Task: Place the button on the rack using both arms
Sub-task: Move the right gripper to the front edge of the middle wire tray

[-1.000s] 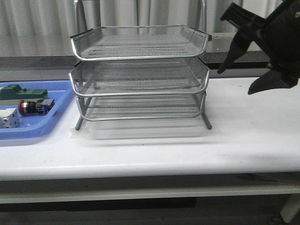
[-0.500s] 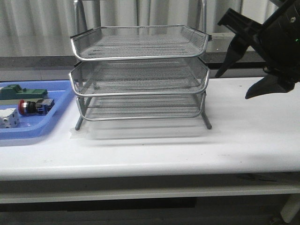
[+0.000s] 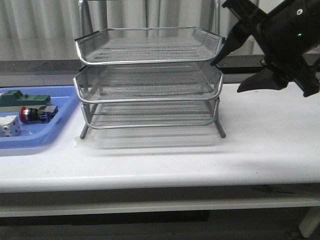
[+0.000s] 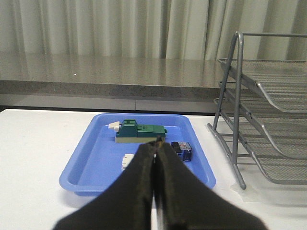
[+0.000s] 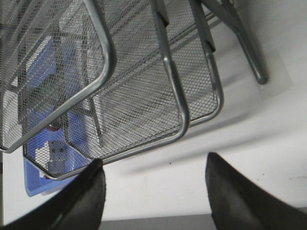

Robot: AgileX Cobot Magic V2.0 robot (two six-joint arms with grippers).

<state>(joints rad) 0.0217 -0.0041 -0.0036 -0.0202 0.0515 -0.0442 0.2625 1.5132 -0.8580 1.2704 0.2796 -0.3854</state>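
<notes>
Closer now, right claw (image 3: 231, 74) beside rack (image 3: 148, 80), seemingly apart.

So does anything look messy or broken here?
Nothing stands out. The rack stands upright with its trays level and empty. The button lies in the blue tray with the other parts. The right end effector hangs open beside the rack.

- The rack (image 3: 149, 80) stands mid-tabletop (image 3: 165, 155).
- Left of the rack: a plastic tray (image 3: 30, 136) holding the button (image 3: 37, 113).
- Right of the rack: the right claw (image 3: 231, 75), raised beside its upper tiers.
</notes>
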